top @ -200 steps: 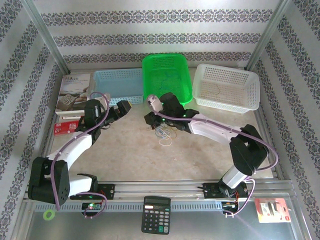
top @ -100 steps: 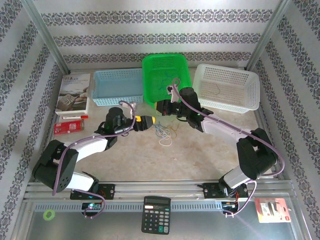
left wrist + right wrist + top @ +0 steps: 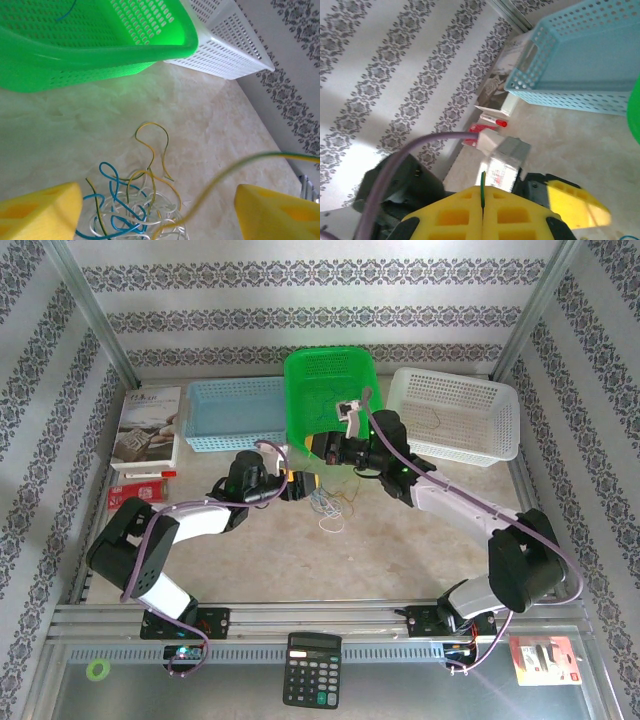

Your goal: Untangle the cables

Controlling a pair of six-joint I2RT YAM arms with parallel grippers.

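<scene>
The cables (image 3: 326, 503) lie in a small tangle of blue, yellow-green and white loops (image 3: 132, 202) on the table in front of the green basket (image 3: 330, 353). My left gripper (image 3: 298, 486) is low over the tangle and open. Its yellow fingers (image 3: 40, 210) stand either side of the loops and touch none of them. My right gripper (image 3: 320, 448) hangs above, by the green basket's front wall. It is shut on one yellow-green cable, whose end (image 3: 483, 187) pokes out between the pads. That cable (image 3: 240, 167) runs in a slack curve up from the tangle.
A blue basket (image 3: 235, 412) stands left of the green basket and a white basket (image 3: 450, 452) right of it, all along the back wall. A book (image 3: 147, 425) and a red box (image 3: 135, 495) lie at the left. A calculator (image 3: 312, 670) sits on the near rail.
My left gripper has swung right to the tangle and its jaws have narrowed a little. My right gripper has risen toward the green basket, drawing the yellow-green cable up.
</scene>
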